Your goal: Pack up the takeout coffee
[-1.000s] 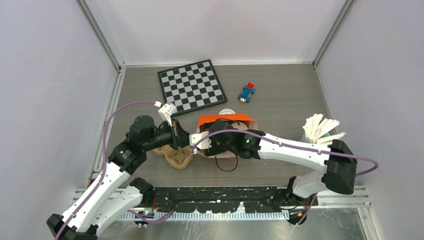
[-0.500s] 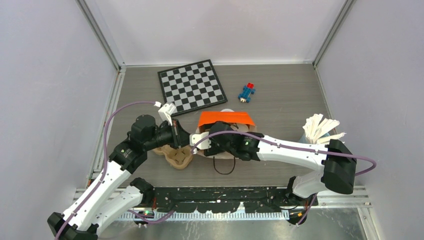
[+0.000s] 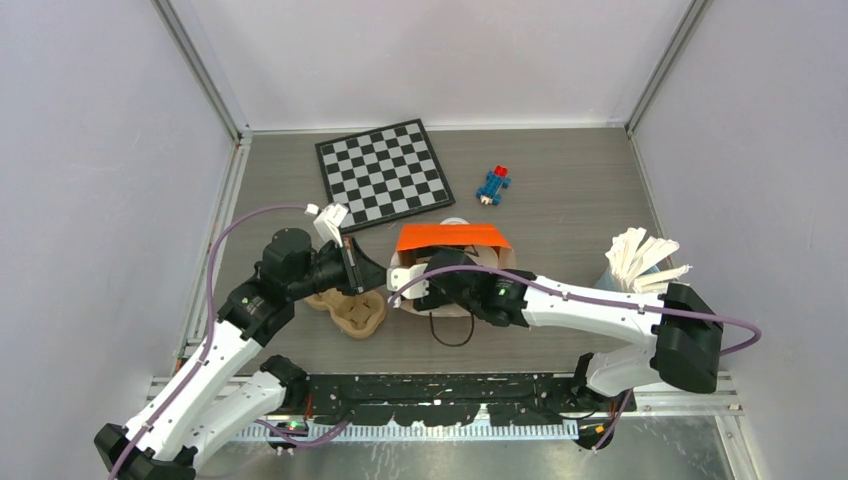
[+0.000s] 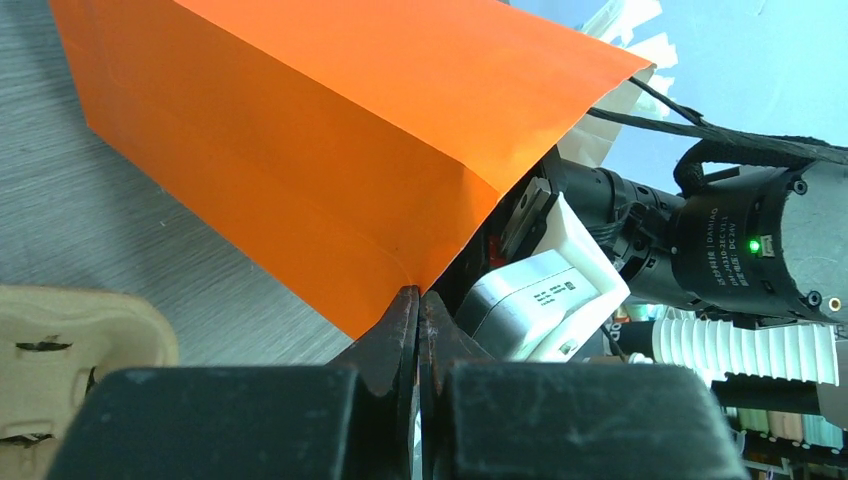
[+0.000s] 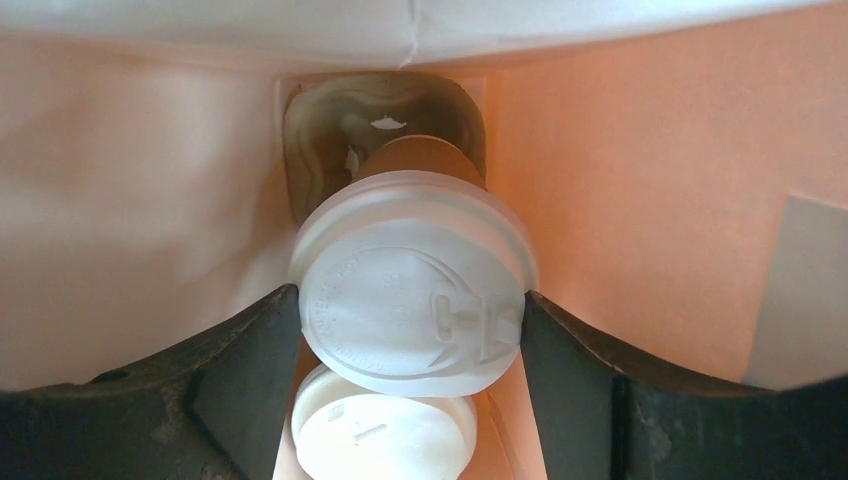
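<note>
Orange bag rim in pinched-shut left claw; lidded coffee cup in right claw, body mostly hidden.

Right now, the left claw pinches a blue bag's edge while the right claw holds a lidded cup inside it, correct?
No: the bag is orange, not blue, as the left wrist view shows. The left claw pinches its edge; the right claw holds the lidded cup inside.

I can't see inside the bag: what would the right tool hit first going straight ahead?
The coffee cup held in the right tool fills that line; past it, probably the pulp tray at the orange bag's bottom, though depth is unclear.
</note>
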Robot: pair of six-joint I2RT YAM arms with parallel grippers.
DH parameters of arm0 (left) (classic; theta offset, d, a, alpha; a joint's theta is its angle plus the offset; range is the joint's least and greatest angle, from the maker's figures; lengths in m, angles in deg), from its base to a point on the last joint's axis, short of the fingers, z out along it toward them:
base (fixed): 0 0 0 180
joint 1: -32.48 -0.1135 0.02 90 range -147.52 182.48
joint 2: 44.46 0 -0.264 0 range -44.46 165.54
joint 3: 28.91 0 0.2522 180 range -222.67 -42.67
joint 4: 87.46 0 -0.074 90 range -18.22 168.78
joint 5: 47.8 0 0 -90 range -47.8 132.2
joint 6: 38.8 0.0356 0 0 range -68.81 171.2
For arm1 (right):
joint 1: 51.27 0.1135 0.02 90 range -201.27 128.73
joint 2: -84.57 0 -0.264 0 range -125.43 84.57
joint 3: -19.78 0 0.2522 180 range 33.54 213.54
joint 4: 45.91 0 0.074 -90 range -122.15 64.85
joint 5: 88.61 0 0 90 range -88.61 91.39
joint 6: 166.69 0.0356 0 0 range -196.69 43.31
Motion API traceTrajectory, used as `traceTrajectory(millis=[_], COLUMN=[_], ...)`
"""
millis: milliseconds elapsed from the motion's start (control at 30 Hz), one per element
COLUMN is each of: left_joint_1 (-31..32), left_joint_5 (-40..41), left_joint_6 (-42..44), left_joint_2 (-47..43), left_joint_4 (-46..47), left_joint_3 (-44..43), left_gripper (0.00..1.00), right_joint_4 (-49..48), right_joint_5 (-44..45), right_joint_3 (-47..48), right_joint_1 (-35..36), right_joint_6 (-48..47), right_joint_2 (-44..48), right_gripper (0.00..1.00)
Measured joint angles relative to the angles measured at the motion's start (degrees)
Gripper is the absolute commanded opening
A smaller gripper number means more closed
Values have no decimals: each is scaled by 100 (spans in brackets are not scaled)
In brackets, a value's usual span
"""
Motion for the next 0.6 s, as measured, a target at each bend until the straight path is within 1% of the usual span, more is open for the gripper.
traceTrajectory(millis=[200, 333, 600], left_joint_1=[4, 4, 4], left_joint_5=[-9, -13, -22], left_joint_6=[-118, -162, -188], left_joint_2=[46, 66, 66], left_joint_4=[-2, -7, -7], left_joint_3=[-111, -120, -120], left_gripper=[0, 0, 0], right_joint_4=[22, 4, 11], right_joint_5=[22, 7, -166], right_joint_3=[-13, -181, -249], right_joint_1=[-4, -4, -13], right_joint_6=[2, -9, -153], right_joint_2=[109, 251, 297], right_gripper=[76, 76, 76])
